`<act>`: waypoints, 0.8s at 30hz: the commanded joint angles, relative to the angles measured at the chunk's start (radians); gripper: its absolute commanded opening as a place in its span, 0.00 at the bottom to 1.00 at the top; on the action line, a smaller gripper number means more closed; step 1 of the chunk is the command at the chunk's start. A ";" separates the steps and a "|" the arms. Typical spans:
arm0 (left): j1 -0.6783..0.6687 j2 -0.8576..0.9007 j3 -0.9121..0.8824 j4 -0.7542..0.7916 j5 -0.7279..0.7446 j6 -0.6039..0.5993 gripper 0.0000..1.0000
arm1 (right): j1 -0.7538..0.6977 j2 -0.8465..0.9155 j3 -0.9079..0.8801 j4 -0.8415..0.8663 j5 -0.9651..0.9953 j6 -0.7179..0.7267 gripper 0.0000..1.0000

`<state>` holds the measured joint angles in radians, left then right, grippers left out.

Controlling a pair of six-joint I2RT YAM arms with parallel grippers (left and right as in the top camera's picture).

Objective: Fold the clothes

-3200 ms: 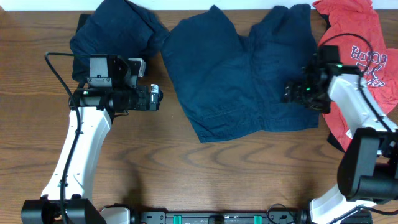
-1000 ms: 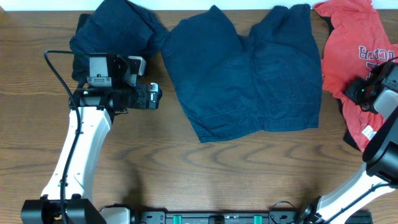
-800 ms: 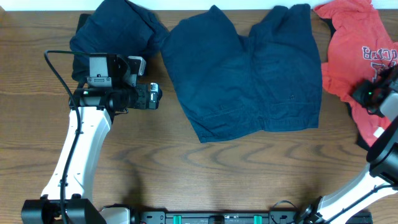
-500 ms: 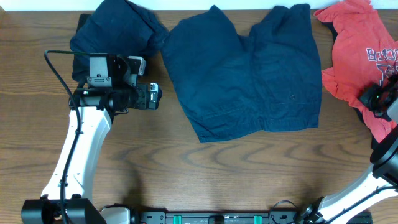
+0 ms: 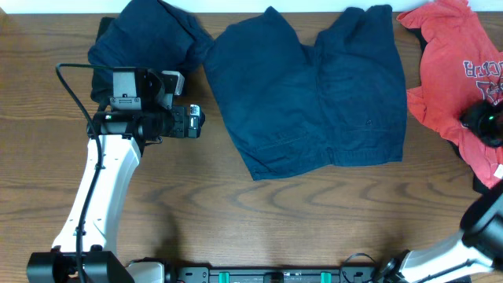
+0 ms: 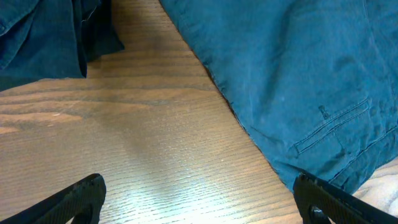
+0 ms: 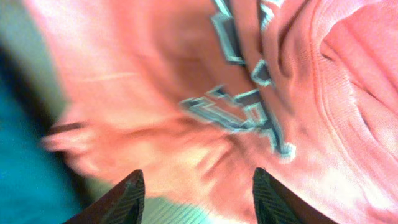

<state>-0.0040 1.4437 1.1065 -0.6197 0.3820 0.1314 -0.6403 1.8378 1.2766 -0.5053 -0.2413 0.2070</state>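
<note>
Right claw (image 7: 200,190) shifted right over red T-shirt (image 5: 448,67), jaws apart | left claw (image 6: 199,196) wide apart, unmoved | shorts (image 5: 314,94) unmoved

Three garments lie on one table (image 5: 236,228). Two are dark navy: one pair of shorts (image 5: 314,94) spread flat just ahead of the left gripper (image 5: 196,122), and one bunched navy piece (image 5: 149,35) near that gripper, off to its side. The third is a red-orange T-shirt (image 5: 444,63), directly beneath the right gripper (image 5: 481,119). There are two arms (image 5: 102,181) and two grippers, each with two fingers (image 6: 74,199).
</note>
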 commanded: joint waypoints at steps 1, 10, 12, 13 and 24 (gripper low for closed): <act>-0.002 0.006 0.012 0.004 -0.008 0.005 0.98 | 0.048 -0.108 0.027 -0.065 -0.093 0.023 0.57; -0.002 0.006 0.012 0.003 -0.008 -0.013 0.98 | 0.302 -0.116 -0.048 -0.272 0.028 -0.032 0.67; -0.002 0.006 0.012 0.004 -0.008 -0.013 0.98 | 0.350 -0.116 -0.088 -0.268 0.154 0.020 0.67; -0.002 0.006 0.012 0.004 -0.008 -0.013 0.98 | 0.363 -0.116 -0.103 -0.264 0.200 0.036 0.67; -0.002 0.006 0.012 0.004 -0.008 -0.013 0.98 | 0.386 -0.116 -0.244 -0.149 0.227 0.043 0.69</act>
<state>-0.0040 1.4441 1.1065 -0.6193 0.3820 0.1276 -0.2592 1.7123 1.0657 -0.6724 -0.0296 0.2314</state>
